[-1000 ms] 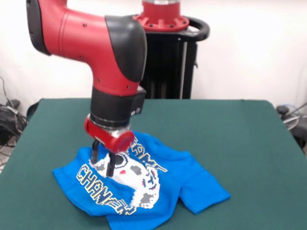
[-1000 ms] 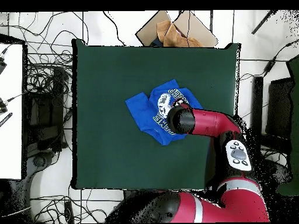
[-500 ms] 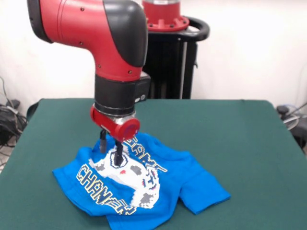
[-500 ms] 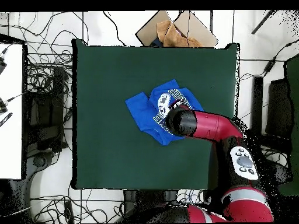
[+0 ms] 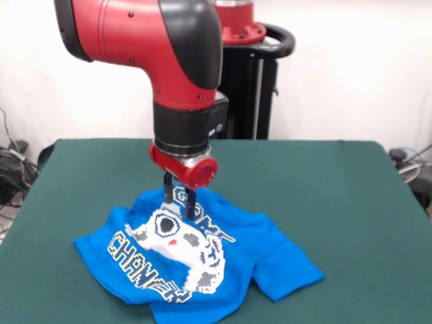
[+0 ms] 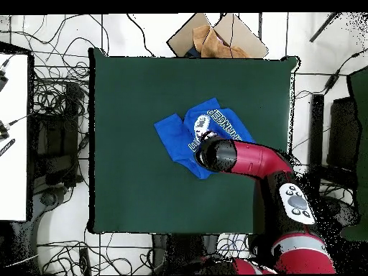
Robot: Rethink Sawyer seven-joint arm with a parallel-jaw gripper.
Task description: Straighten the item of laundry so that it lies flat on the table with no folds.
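Note:
The item of laundry (image 5: 270, 260), a bright blue T-shirt with a pixel controller print and "GAME CHANGER" lettering, lies rumpled on the green table (image 5: 324, 189); one sleeve points toward the front right. My gripper (image 5: 179, 204) hangs open over the shirt's far part by the lettering, its fingertips (image 5: 190, 212) just above or barely touching the cloth, holding nothing. In the overhead view the red arm's wrist (image 6: 214, 154) covers the gripper and part of the shirt (image 6: 176, 140), which lies near the middle of the table (image 6: 136, 93).
The black pedestal (image 5: 239, 88) stands behind the table's far edge. A cardboard box (image 6: 215, 39) sits off one table edge in the overhead view, and cables (image 6: 57, 100) crowd the floor around it. Green cloth surrounds the shirt on all sides.
The gripper has lifted off the controller print and moved right and toward the far side of the shirt in the front view. The shirt's shape looks unchanged.

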